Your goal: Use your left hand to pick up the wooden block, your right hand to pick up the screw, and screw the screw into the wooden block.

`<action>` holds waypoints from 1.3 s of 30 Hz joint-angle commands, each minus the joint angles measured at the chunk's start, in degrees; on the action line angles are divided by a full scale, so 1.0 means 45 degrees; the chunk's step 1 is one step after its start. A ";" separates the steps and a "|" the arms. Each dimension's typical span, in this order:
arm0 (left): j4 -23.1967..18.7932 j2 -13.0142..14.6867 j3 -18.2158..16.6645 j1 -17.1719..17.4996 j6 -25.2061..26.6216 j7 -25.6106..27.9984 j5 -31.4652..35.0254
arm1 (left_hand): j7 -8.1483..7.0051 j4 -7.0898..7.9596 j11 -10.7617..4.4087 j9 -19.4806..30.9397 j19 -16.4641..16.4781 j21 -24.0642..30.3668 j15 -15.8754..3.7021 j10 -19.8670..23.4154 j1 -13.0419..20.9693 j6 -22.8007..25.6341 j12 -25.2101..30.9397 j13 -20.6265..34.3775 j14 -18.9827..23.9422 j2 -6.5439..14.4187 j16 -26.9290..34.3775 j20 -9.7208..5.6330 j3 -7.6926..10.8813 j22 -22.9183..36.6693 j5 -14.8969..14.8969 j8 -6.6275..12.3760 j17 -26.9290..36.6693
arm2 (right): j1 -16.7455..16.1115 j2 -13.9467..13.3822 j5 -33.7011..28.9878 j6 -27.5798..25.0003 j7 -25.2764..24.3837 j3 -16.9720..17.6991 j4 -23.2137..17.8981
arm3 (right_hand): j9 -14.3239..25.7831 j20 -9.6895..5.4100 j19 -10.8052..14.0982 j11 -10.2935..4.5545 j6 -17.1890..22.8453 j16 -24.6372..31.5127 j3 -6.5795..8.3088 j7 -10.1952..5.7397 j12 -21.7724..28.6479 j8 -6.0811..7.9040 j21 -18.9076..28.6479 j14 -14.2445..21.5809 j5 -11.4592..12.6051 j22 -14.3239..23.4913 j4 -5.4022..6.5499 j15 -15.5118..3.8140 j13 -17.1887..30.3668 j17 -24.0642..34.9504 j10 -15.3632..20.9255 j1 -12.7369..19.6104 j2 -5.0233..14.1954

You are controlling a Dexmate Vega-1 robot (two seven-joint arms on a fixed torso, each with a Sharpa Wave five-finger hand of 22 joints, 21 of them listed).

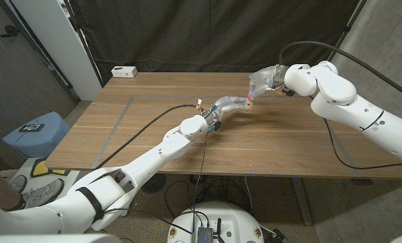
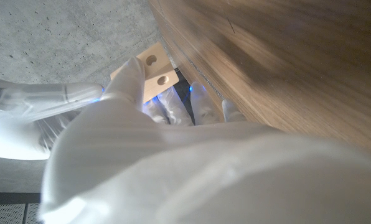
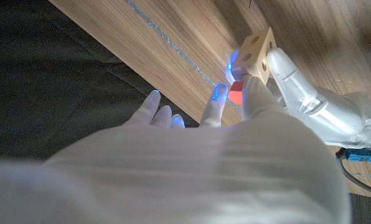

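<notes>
Wooden block [image 3: 258,50] gripped by left hand [image 1: 229,105], holed face toward right hand [image 1: 263,82]

pale wooden block [image 3: 258,46] with drilled holes, aloft; red screw [image 3: 236,96], seemingly touching it

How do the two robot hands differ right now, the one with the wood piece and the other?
The left robot hand grips the wooden block; the right robot hand pinches a small red piece against that block. The left reaches in from the near left, the right from the far side. Both are covered in whitish translucent gloves and meet above the table.
</notes>
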 commanded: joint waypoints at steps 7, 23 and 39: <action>-0.0072 -0.0012 0.0025 0.0058 0.0057 0.0061 0.0023 | 0.0201 0.0641 -0.0043 0.0064 0.0123 0.0106 -0.0614 0.0088 -0.0171 0.0234 0.0177 0.0450 0.0027 0.0286 0.0064 0.0020 0.0744 0.0076 0.0046 0.0073 0.0014 | -0.0131 -0.0006 0.0005 0.0066 -0.0164 0.0062 0.0033 | -0.0001 -0.0013 0.0111 -0.0210 0.0608 0.0069 0.0158 0.0001 0.0169 0.0264 0.0054 0.0076 0.0015 0.0034 -0.0013 -0.0081 0.0027 0.0048 0.0306 0.0292 0.0046; -0.0105 -0.0007 0.0024 0.0071 0.0122 0.0071 0.0006 | 0.0208 0.0676 0.0003 0.0063 0.0123 0.0104 -0.0592 0.0093 -0.0258 0.0232 0.0184 0.0448 0.0030 0.0294 0.0044 0.0000 0.0775 0.0076 0.0053 0.0068 0.0001 | -0.0198 0.0019 -0.0092 -0.0041 -0.0273 0.0066 0.0008 | -0.0010 -0.0084 0.0253 -0.0320 0.1281 0.0146 0.0135 0.0091 0.0257 0.0538 0.0088 0.0241 -0.0009 0.0033 0.0048 -0.0178 0.0017 0.0070 0.0656 0.0320 0.0110; 0.0048 -0.0046 0.0014 0.0013 0.0064 -0.0012 -0.0049 | 0.0230 0.0683 0.0027 0.0063 0.0111 0.0099 -0.0570 0.0078 -0.0302 0.0211 0.0179 0.0444 0.0025 0.0339 0.0035 0.0032 0.0829 0.0076 0.0065 0.0059 -0.0004 | -0.0259 0.0140 -0.0249 -0.0366 -0.0343 0.0010 0.0016 | -0.0030 -0.0219 0.0598 -0.0343 0.2001 0.0274 -0.0169 0.0310 0.0385 0.0820 0.0152 0.0582 -0.0073 0.0033 0.0327 -0.0321 0.0005 0.0123 0.1320 -0.0266 0.0035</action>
